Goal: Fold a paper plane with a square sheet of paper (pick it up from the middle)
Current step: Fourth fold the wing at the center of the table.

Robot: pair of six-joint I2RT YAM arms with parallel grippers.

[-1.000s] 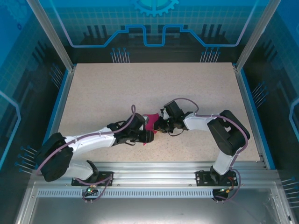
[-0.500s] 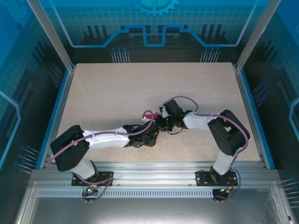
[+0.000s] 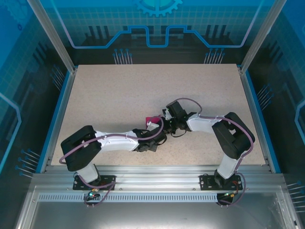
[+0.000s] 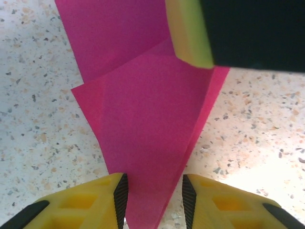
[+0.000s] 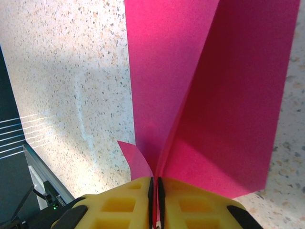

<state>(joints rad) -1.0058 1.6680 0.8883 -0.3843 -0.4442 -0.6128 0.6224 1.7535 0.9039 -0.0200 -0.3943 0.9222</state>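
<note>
Near the middle of the speckled beige tabletop point(image 3: 143, 86), a little below centre in the top view, the two arms meet over a thin magenta-pink sheet of paper point(image 3: 152, 120), of which a small scrap of colour shows between the wrists.

In the left wrist view the paper point(image 4: 147, 124) lies on the tabletop point(image 4: 43, 119) as a long wedge. It is broad at the top of the frame and narrows to a tip at the bottom edge, with a diagonal fold line across its upper part. The left gripper point(image 4: 155, 200) stands part open at the bottom of the frame. Its yellow fingers point(image 4: 81, 207) sit on either side of that tip, with a clear gap between them. The paper runs close along the left pad and stands apart from the right one, so nothing is pinched there. At the upper right a yellow-green finger pad point(image 4: 190, 33) with a black body behind it, from the other arm, overlaps the paper's top edge.

In the right wrist view the right gripper point(image 5: 155, 188) is at the bottom centre, its yellow fingers point(image 5: 119, 205) closed to a hairline slit on the paper point(image 5: 200, 95). From that grip two pink panels fan upward, and the right-hand one is in darker shade. A small curled corner sticks out just left of the fingers.
</note>
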